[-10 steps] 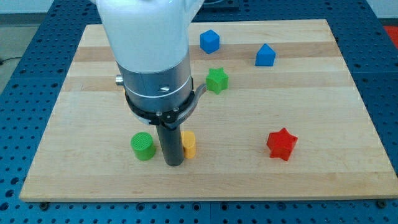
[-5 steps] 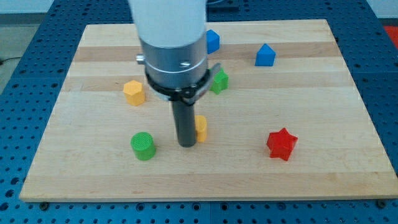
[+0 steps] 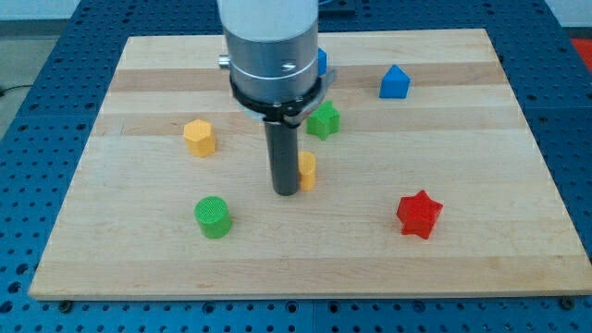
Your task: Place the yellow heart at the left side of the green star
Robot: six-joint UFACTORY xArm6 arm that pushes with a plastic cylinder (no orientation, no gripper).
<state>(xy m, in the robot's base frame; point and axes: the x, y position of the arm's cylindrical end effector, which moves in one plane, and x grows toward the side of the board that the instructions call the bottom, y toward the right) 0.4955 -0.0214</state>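
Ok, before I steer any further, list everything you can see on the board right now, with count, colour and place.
green star: 1, green, upper middle, just right of the rod
yellow heart: 1, yellow, centre, mostly hidden behind the rod, below the green star
yellow hexagon block: 1, yellow, left of centre
green cylinder: 1, green, lower left
red star: 1, red, lower right
blue block: 1, blue, upper right
second blue block: 1, blue, top middle, largely hidden by the arm; shape unclear
wooden board: 1, light wood, fills the view
my tip: 1, dark rod end, against the yellow heart's left side
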